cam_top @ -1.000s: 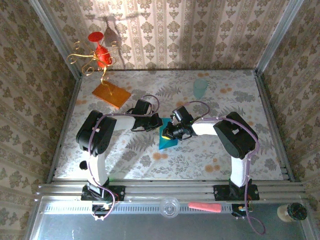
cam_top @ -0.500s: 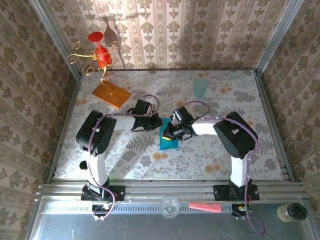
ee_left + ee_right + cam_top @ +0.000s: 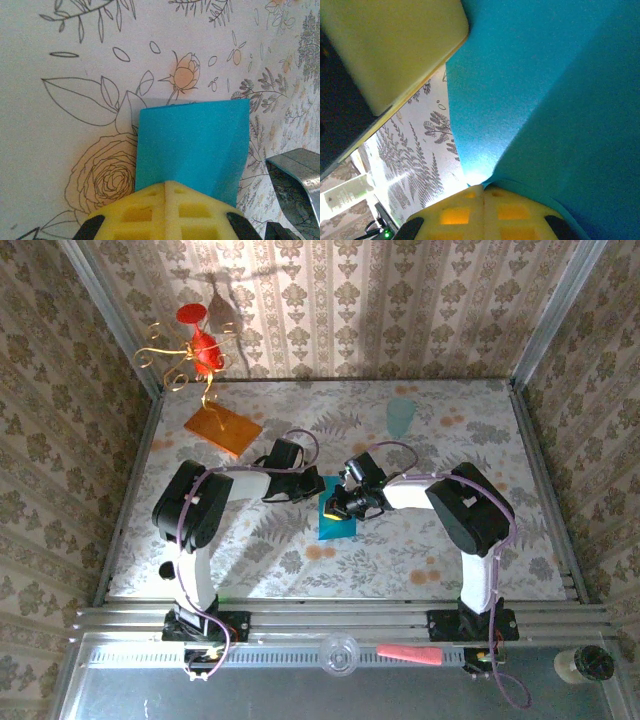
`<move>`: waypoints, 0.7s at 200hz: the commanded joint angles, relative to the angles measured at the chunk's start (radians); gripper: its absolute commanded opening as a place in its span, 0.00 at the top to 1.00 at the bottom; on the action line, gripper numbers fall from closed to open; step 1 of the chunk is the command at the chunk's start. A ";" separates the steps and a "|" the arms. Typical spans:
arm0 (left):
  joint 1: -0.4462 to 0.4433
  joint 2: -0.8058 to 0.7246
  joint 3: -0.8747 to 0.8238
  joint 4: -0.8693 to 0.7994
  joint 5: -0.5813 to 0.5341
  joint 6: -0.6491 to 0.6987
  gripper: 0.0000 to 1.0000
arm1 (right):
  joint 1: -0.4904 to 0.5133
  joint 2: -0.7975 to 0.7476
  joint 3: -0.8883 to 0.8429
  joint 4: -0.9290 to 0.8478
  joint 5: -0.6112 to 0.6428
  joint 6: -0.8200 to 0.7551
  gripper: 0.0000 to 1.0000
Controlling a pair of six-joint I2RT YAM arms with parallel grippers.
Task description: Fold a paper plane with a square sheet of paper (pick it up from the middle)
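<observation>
The square sheet of paper (image 3: pixel 338 524) is teal-blue and lies in the middle of the floral table. My left gripper (image 3: pixel 318 486) is shut at the sheet's far end. In the left wrist view its yellow tips (image 3: pixel 167 184) sit over the near edge of the sheet (image 3: pixel 192 140). My right gripper (image 3: pixel 331 508) comes in from the right and is shut. In the right wrist view a raised flap of the sheet (image 3: pixel 520 75) runs into the seam between its tips (image 3: pixel 484 187). The left gripper's finger (image 3: pixel 395 45) shows close by.
An orange slab (image 3: pixel 222 428) lies at the back left, below a red and gold wire ornament (image 3: pixel 195 352). A pale mint cup (image 3: pixel 401 416) stands at the back right. Patterned walls enclose the table on three sides.
The right gripper has edged slightly toward the far side with the flap. The left arm and the sheet's outline look the same.
</observation>
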 commanded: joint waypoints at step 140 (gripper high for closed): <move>0.039 -0.341 -0.134 -0.162 -0.158 -0.049 0.86 | -0.008 0.039 0.004 -0.144 0.067 -0.021 0.65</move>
